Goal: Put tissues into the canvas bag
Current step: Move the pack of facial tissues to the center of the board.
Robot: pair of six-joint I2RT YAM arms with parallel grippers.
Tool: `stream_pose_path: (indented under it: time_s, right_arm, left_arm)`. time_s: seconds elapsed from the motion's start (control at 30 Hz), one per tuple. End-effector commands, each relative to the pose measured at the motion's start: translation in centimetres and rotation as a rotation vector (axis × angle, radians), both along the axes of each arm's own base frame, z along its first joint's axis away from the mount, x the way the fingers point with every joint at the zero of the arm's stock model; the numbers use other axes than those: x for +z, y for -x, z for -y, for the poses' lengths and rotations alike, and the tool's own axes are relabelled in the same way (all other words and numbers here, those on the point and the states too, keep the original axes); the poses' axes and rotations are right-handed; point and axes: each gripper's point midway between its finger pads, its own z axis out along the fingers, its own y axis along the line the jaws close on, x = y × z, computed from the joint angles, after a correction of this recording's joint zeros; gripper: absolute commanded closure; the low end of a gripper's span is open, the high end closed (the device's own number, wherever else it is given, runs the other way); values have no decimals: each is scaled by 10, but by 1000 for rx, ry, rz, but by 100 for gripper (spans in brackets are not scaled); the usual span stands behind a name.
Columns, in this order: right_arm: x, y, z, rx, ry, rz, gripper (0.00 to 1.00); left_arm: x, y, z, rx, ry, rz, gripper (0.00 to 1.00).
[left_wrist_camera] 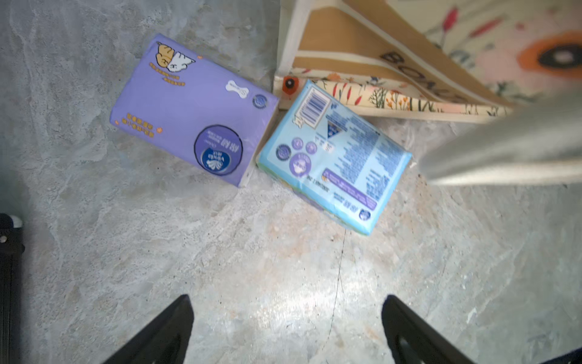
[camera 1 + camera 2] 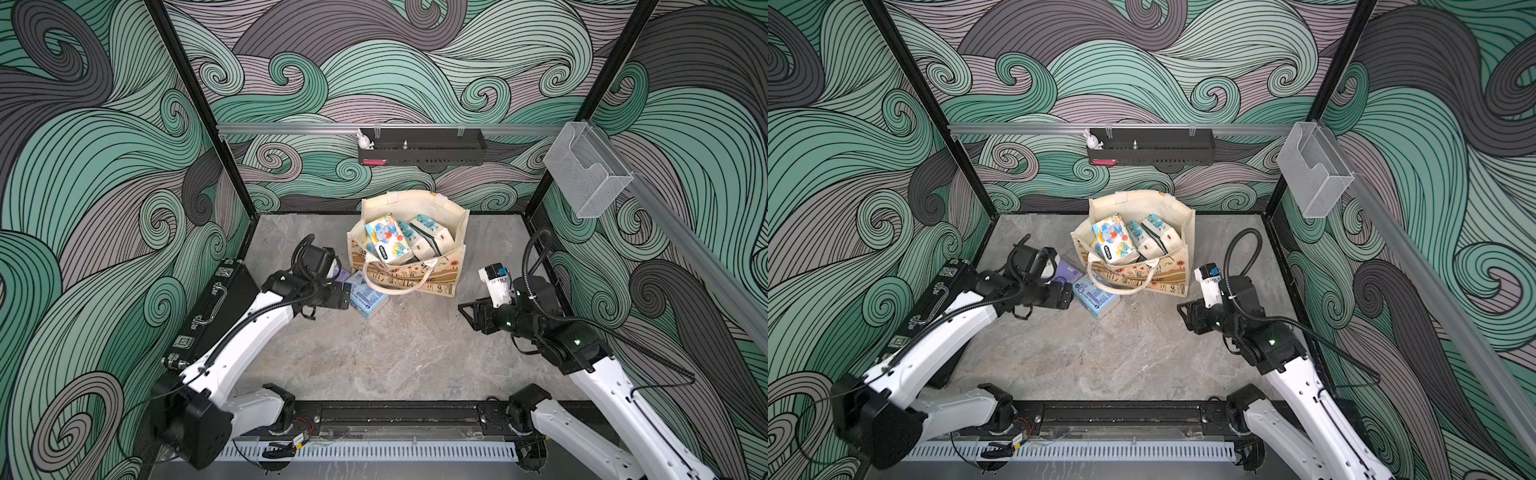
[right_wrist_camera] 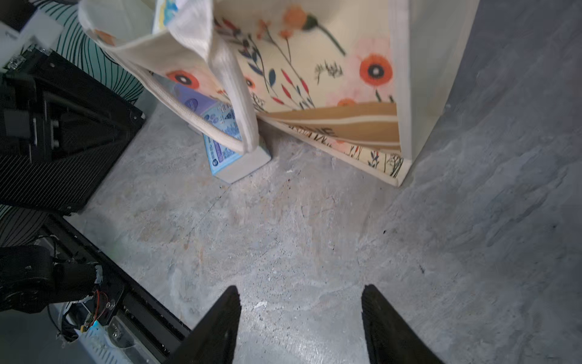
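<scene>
The cream canvas bag [image 2: 415, 201] [image 2: 1142, 199] stands open at the back middle of the table, and one white handle [image 3: 233, 94] hangs down its flowered front. Inside it are several tissues; the elephant pack [image 2: 384, 239] lies on top. Two more tissues lie on the table against the bag's front left corner, a purple pack [image 1: 189, 110] [image 2: 1069, 270] and a light blue pack [image 1: 333, 157] [image 2: 368, 297]. My left gripper [image 1: 287, 299] [image 2: 345, 296] hovers just left of them, open and empty. My right gripper [image 3: 301, 287] [image 2: 465, 311] is open and empty, high, right of the bag's front.
A black hard case [image 2: 220, 299] lies along the left wall beside my left arm. On the back wall hang a black shelf [image 2: 422, 151] with a small white rabbit figure [image 2: 365, 139]. A silver-grey mesh holder [image 2: 586, 170] hangs on the right rail. A black base rail [image 2: 395, 415] runs along the front edge.
</scene>
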Motion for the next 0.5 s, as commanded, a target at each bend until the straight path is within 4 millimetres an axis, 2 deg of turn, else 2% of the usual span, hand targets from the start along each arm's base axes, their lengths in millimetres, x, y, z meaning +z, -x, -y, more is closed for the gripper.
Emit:
stream_pose_path:
  time_s: [0.0,0.13,0.27,0.4,0.47]
  right_arm:
    - [1,8,-8,9,-113,7,37]
    - [-8,19,-9,28,-140,-1,36]
    - [-4,21,-11,46,-162,24,34]
    - [-3,21,-13,64,-160,23,33]
    - [-3,22,-15,74,-166,16,33]
  left_arm:
    - [12,-50,-7,74,32,36,7]
    - [-10,-86,-28,182,38,-107,15]
    - [-26,-130,-37,260,106,-143,30]
    - [-45,-173,-47,301,66,-140,31]
    - [-58,-185,-57,329,6,-170,31]
